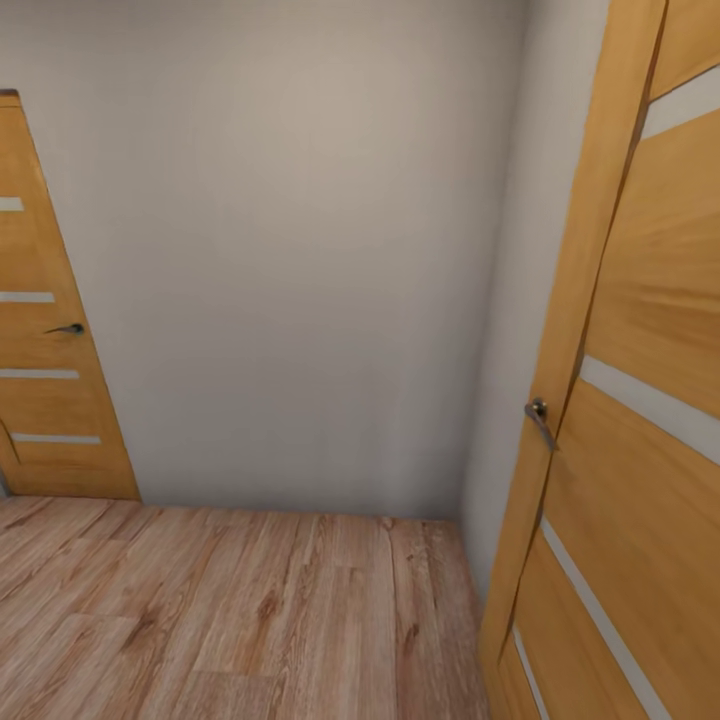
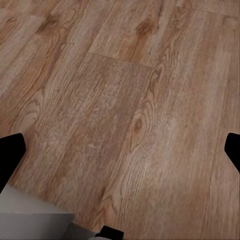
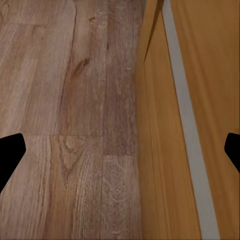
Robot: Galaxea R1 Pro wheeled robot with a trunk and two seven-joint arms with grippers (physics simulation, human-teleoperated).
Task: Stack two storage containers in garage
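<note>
Hallway corner: pale wall (image 1: 300,250), wood-plank floor (image 1: 220,610), open door (image 1: 640,400) close at right, shut door (image 1: 50,380) at left; left gripper (image 2: 120,150) and right gripper (image 3: 120,150) spread, empty; storage containers unseen; risk judged: clipping the near door while turning.

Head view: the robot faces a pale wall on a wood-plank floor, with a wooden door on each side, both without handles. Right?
Not quite. Both doors have handles: in the head view the left door carries a dark lever handle, and the right door a metal one. The pale wall and wood-plank floor are as stated.
</note>
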